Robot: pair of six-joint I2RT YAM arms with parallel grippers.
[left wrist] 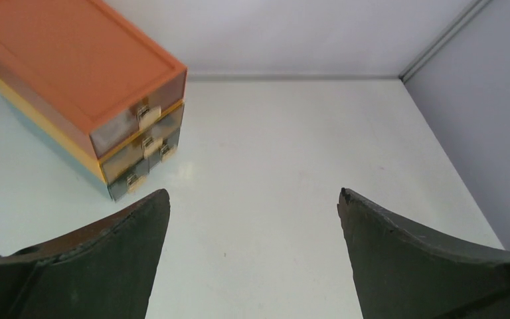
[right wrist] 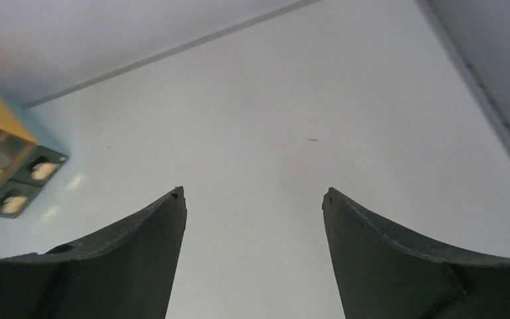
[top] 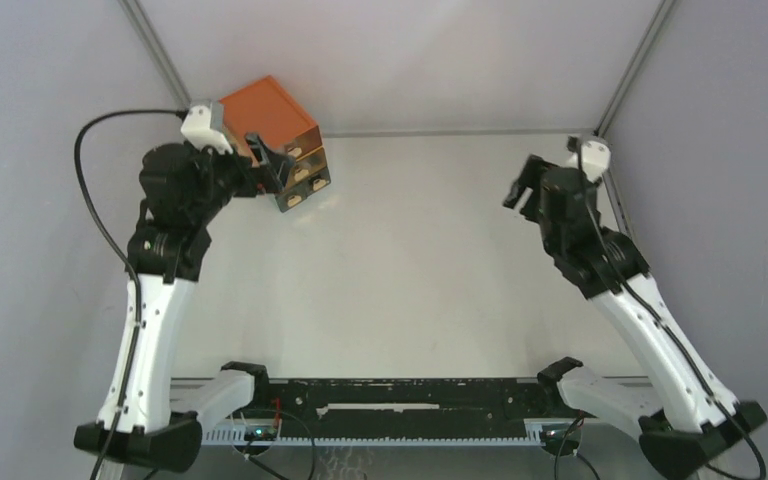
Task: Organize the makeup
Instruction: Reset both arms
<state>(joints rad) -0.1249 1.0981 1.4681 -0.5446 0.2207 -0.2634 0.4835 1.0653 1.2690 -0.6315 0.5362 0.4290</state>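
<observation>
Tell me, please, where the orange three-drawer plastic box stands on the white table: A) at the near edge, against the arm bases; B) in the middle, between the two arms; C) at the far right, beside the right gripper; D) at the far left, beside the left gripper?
D: in the top view the orange three-drawer plastic box stands at the far left of the white table, close by the left gripper, with the right gripper well apart on the other side.
</observation>
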